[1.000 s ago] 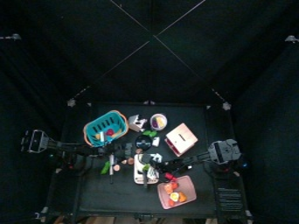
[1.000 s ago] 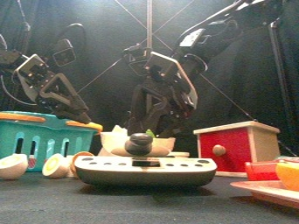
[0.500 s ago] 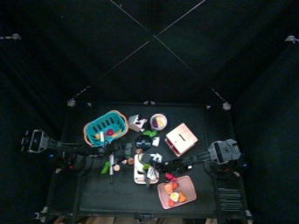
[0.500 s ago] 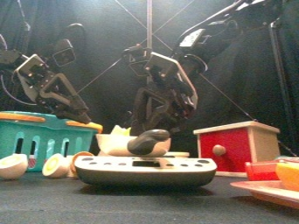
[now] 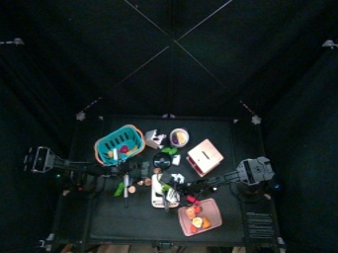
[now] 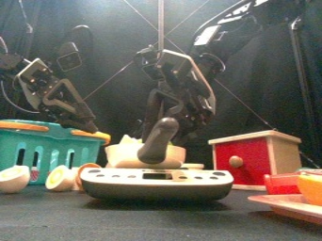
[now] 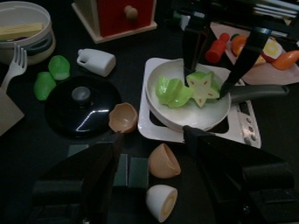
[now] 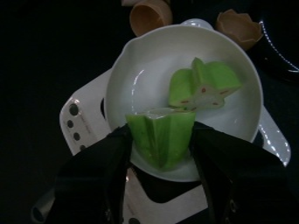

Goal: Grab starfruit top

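A white pan (image 8: 239,118) on a white toy stove (image 6: 157,184) holds cut green starfruit: a star-shaped slice (image 8: 218,87) and a wedge (image 8: 181,83). My right gripper (image 8: 165,147) hangs over the pan, shut on a larger green starfruit piece (image 8: 163,140). In the front view the pan's dark handle shows upright over the stove. In the left wrist view the pan (image 7: 158,109) and slice (image 7: 205,87) show below the right gripper's fingers (image 7: 198,48). My left gripper (image 7: 158,171) is open and empty, left of the stove (image 6: 78,120).
A teal basket (image 6: 44,146) stands at the left and a red box (image 6: 251,155) at the right. A pink tray (image 6: 296,202) with orange food is at the front right. Eggshell halves (image 7: 122,116) and a black lid (image 7: 79,96) lie near the stove.
The right gripper has closed on the starfruit piece. The pan's handle has swung from lying low over the stove to tilting up. The left arm has not moved.
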You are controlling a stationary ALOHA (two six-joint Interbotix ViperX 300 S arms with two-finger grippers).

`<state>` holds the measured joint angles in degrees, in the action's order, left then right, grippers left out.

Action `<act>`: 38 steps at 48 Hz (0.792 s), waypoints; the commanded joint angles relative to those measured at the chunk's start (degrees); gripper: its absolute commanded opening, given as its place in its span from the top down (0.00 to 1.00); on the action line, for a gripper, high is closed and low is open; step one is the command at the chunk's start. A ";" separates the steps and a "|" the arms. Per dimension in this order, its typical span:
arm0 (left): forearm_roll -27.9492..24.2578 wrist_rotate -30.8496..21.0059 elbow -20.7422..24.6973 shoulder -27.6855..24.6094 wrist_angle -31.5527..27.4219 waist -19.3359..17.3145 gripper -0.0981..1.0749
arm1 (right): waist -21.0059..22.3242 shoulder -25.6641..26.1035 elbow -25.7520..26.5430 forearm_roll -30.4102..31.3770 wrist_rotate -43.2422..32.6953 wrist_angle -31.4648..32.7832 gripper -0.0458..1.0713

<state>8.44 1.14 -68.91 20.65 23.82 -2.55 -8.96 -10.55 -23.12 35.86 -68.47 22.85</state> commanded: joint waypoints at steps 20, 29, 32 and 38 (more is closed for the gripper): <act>-0.09 0.18 0.53 0.09 0.18 -0.18 0.13 | -0.18 7.29 0.88 3.96 -0.26 0.79 0.43; -0.97 0.35 0.53 0.09 0.18 0.09 0.13 | 0.09 8.61 -0.79 4.13 -0.26 0.79 0.43; -1.85 0.35 0.79 -0.18 0.18 0.26 0.13 | 0.18 9.76 -1.85 4.13 -0.18 0.79 0.43; -4.75 0.35 1.85 -1.76 0.18 0.79 0.13 | 0.26 12.66 -4.13 4.13 -0.26 0.79 0.43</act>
